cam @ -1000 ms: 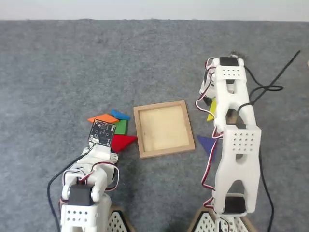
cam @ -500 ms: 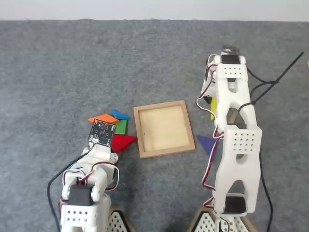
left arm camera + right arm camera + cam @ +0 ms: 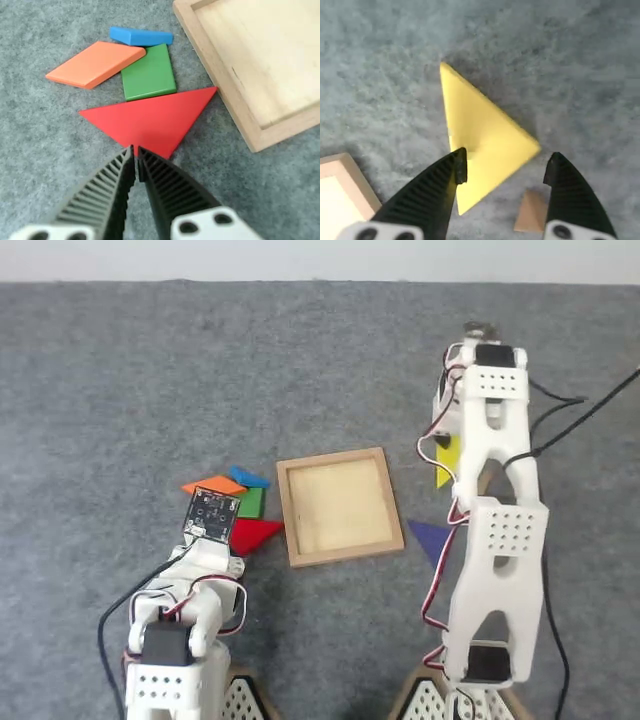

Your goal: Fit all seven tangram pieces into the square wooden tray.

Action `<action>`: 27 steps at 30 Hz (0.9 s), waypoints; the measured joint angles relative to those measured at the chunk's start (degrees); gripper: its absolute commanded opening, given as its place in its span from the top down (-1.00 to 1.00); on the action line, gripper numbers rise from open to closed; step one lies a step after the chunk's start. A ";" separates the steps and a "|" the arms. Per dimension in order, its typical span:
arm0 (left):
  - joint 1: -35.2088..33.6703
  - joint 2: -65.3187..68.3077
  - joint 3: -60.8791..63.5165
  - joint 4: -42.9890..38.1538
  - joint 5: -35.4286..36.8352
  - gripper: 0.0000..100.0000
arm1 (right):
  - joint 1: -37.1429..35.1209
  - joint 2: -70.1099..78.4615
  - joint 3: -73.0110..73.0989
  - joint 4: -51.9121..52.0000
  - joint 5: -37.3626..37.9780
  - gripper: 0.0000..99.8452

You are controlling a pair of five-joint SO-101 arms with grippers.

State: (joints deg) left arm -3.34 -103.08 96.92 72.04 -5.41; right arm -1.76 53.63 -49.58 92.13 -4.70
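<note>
Place: robotics test bench, in a lab or hobby workroom; cannot tell which.
Surface: grey felt-like cover (image 3: 150, 370) over the whole table, pale wall (image 3: 300, 258) along the far edge.
Rig: left arm (image 3: 190, 625) and right arm (image 3: 497, 570), both white and printed, based at the near edge, with servo wires (image 3: 426, 608) exposed and a black cable (image 3: 566, 400) trailing right.
Props: square wooden tray (image 3: 332, 457) between the arms.

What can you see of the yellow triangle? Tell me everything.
The yellow triangle is a flat, thick-edged piece, seemingly painted wood. It lies flat on the grey carpet, right of the wooden tray and apart from it. The right gripper hangs open above it, a finger over one edge; contact is unclear.
</note>
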 measured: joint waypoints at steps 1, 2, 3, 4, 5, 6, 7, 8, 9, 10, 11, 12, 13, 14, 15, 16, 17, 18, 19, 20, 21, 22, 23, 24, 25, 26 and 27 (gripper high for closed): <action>0.00 0.00 0.00 0.00 0.00 0.97 | -0.44 0.70 -0.09 0.00 0.09 0.50; 0.00 0.00 0.00 0.00 0.00 0.97 | -0.88 1.05 -0.09 0.00 0.18 0.50; 0.00 0.00 0.00 0.00 0.00 0.97 | -0.97 1.32 -0.18 0.00 0.35 0.50; 0.00 0.00 0.00 0.00 0.00 0.97 | -0.97 1.32 -0.44 0.00 0.35 0.50; 0.00 0.00 0.00 0.00 0.00 0.97 | -1.05 1.41 -0.53 0.00 0.35 0.50; 0.00 0.00 0.00 0.00 0.00 0.97 | -1.05 1.58 -0.53 0.00 0.35 0.50; 0.00 0.00 0.00 0.00 0.00 0.97 | -1.05 1.58 -0.53 0.00 0.35 0.50; 0.00 0.00 0.00 0.00 0.00 0.97 | -1.05 1.58 -0.53 0.00 0.35 0.50; 0.00 0.00 0.00 0.00 0.00 0.97 | -1.14 1.58 -0.53 0.00 0.44 0.50; 0.00 0.00 0.00 0.00 0.00 0.97 | -1.23 1.58 -0.53 0.00 0.88 0.50; 0.00 0.00 0.00 0.00 0.00 0.97 | -1.49 1.58 -0.53 0.00 1.67 0.50; 0.00 0.00 0.00 0.00 0.00 0.97 | -1.85 1.58 -0.53 0.00 2.55 0.50; 0.00 0.00 0.00 0.00 0.00 0.97 | -2.20 1.58 -0.53 0.00 3.34 0.50; 0.00 0.00 0.00 0.00 0.00 0.97 | -2.64 1.58 -0.53 0.00 4.22 0.50; 0.00 0.00 0.00 0.00 0.00 0.97 | -2.99 1.58 -0.53 0.00 4.84 0.50; 0.00 0.00 0.00 0.00 0.00 0.97 | -3.25 1.58 -0.53 0.00 5.36 0.47; 0.00 0.00 0.00 0.00 0.00 0.97 | -3.52 1.58 -0.53 0.00 5.63 0.44; 0.00 0.00 0.00 0.00 0.00 0.97 | -3.60 1.67 -0.53 -0.09 5.89 0.39; 0.00 0.00 0.00 0.00 0.00 0.97 | -3.60 1.67 -0.53 -0.09 6.15 0.34; 0.00 0.00 0.00 0.00 0.00 0.97 | -3.60 1.67 -0.53 -0.18 6.86 0.29; 0.00 0.00 0.00 0.00 0.00 0.97 | -3.60 1.67 -0.53 -0.18 7.82 0.25; 0.00 0.00 0.00 0.00 0.00 0.97 | -3.60 1.67 -0.53 -0.18 8.62 0.23; 0.00 0.00 0.00 0.00 0.00 0.97 | -3.60 1.67 -0.53 -0.18 9.23 0.23; 0.00 0.00 0.00 0.00 0.00 0.97 | -3.69 1.67 -0.53 -0.18 9.58 0.23; 0.00 0.00 0.00 0.00 0.00 0.97 | -3.69 1.76 -0.53 -0.18 9.93 0.23; 0.00 0.00 0.00 0.00 0.00 0.97 | -3.69 1.76 -0.53 -0.35 10.29 0.23; 0.00 0.00 0.00 0.00 0.00 0.97 | -3.69 1.76 -0.53 -0.70 10.55 0.23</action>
State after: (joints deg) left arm -3.34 -103.08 96.92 72.04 -5.41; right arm -5.45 55.38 -50.11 91.43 5.85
